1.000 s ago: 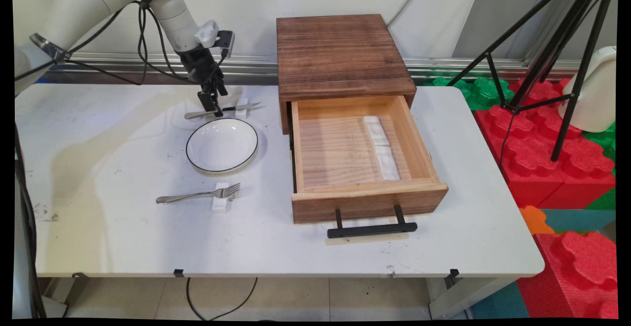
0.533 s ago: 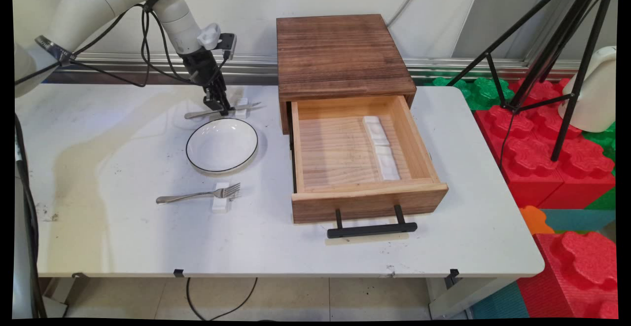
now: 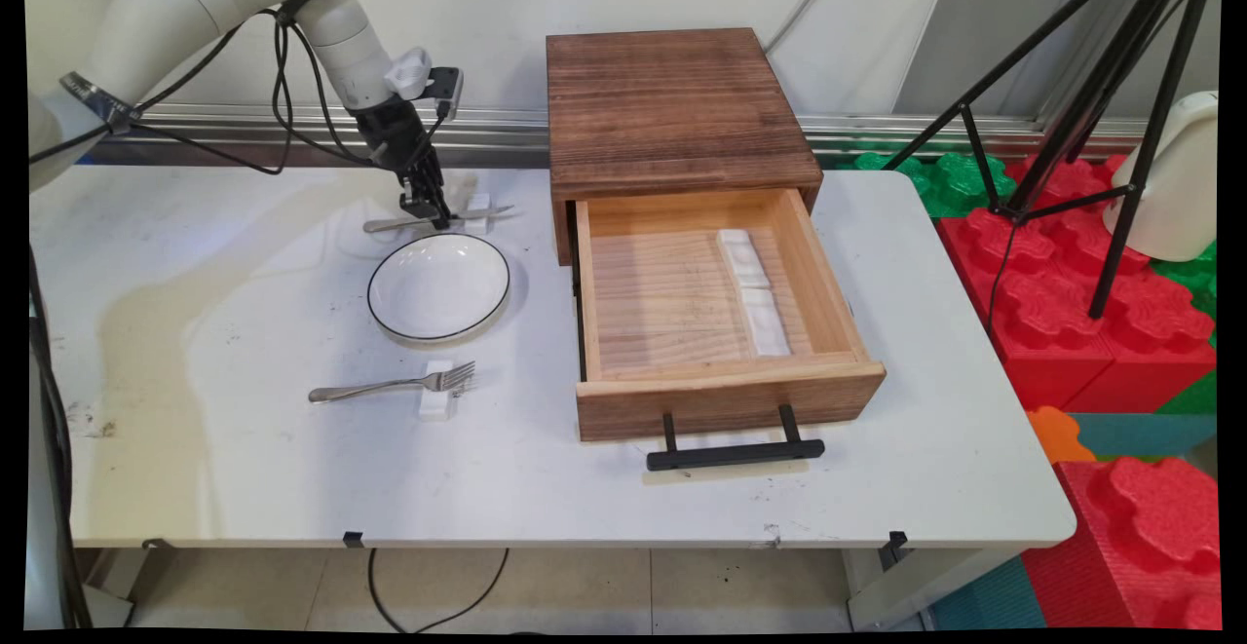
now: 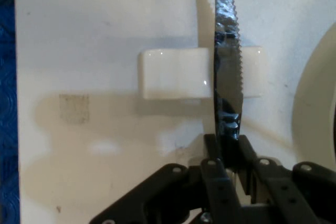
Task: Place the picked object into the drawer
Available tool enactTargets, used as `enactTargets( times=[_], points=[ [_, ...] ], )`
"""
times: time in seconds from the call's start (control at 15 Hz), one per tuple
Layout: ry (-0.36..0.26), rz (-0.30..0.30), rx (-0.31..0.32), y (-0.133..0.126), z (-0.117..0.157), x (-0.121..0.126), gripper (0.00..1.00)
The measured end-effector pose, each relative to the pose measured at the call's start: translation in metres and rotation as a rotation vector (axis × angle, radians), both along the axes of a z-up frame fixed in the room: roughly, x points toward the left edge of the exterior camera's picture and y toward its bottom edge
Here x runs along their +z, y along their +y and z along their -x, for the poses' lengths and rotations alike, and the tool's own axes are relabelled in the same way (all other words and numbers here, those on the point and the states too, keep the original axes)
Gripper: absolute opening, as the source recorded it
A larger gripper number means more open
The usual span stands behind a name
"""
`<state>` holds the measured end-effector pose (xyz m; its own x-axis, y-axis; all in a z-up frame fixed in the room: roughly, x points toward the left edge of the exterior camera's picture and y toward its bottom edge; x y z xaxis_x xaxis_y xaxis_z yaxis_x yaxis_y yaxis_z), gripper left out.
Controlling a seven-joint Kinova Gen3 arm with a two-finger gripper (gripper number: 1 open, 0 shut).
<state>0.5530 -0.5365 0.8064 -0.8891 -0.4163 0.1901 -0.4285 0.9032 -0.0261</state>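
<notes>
Bright, even light overhead; soft shadows under my arm on the table. Main view bows at edges. Hand view soft, glare on knife blade.

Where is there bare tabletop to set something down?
Bare: left of the bowl and fork, the near strip before the drawer's handle, and right of the open drawer. Crowded: the far side, where the gripper pinches the knife beside the wooden box.

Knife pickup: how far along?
Done: gripper shut on the knife near the handle. In hand: blade lies across its white rest, beyond the plate. Left: fork untouched on its rest; open drawer holds no cutlery.
</notes>
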Motion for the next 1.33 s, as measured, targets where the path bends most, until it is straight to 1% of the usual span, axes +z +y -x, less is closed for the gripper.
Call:
enactTargets(
  times=[0.33, 0.53, 0.73, 0.93, 1.13, 1.33],
  points=[
    [-0.002, 0.021, 0.041, 0.006, -0.005, 0.009, 0.0],
    [-0.007, 0.042, 0.072, 0.013, -0.01, 0.024, 0.0],
    [-0.011, 0.069, 0.112, 0.029, -0.016, 0.05, 0.0],
    [-0.008, 0.093, 0.134, 0.04, -0.017, 0.073, 0.0],
    [0.002, 0.123, 0.151, 0.055, -0.015, 0.102, 0.0],
    [0.019, 0.175, 0.166, 0.074, -0.008, 0.14, 0.0]
  ],
)
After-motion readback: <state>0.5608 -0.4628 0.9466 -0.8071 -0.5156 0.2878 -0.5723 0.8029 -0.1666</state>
